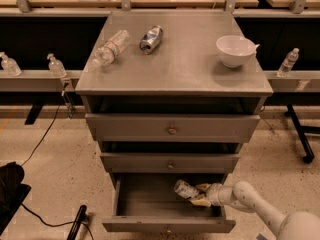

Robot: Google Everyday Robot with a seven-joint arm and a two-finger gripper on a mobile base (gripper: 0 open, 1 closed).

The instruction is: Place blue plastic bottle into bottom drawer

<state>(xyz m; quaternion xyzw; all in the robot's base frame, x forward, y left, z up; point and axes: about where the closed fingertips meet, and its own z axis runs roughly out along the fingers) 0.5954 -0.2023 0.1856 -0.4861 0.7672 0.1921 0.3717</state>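
– Reaching in from the lower right, the pale arm [250, 204] sets the gripper [198, 194] over the right half of the bottom drawer [150, 225], which stands open toward the viewer. What lies at the gripper?

– The blue plastic bottle [184, 188]. It lies tilted on its side within the drawer's opening, with its far end pointing toward the back left. The two fingers [201, 202] stand partly apart, one on each side of the bottle's nearer end, and are opening. Whether the bottle touches the drawer floor cannot be told.

– And the drawers above?

– The middle drawer [150, 162] and the top drawer [130, 129] both sit further back than the bottom one. Each bears a small round knob at the centre of its grey front.

– What rests on the table [190, 74], that is, the cabinet's flat grey top?

– Three things. A slim clear bottle [107, 50] with a red-white label lies on its side near the left edge. A crushed can [151, 38] lies near it, to its right. A white bowl [235, 50] stands upright near the right edge, well apart from both.

– And around the cabinet?

– Small bottles stand on the rail behind: two on the left [9, 64] [56, 65] and one on the right [290, 61]. A dark object [10, 194] sits on the speckled floor [60, 174] at the lower left
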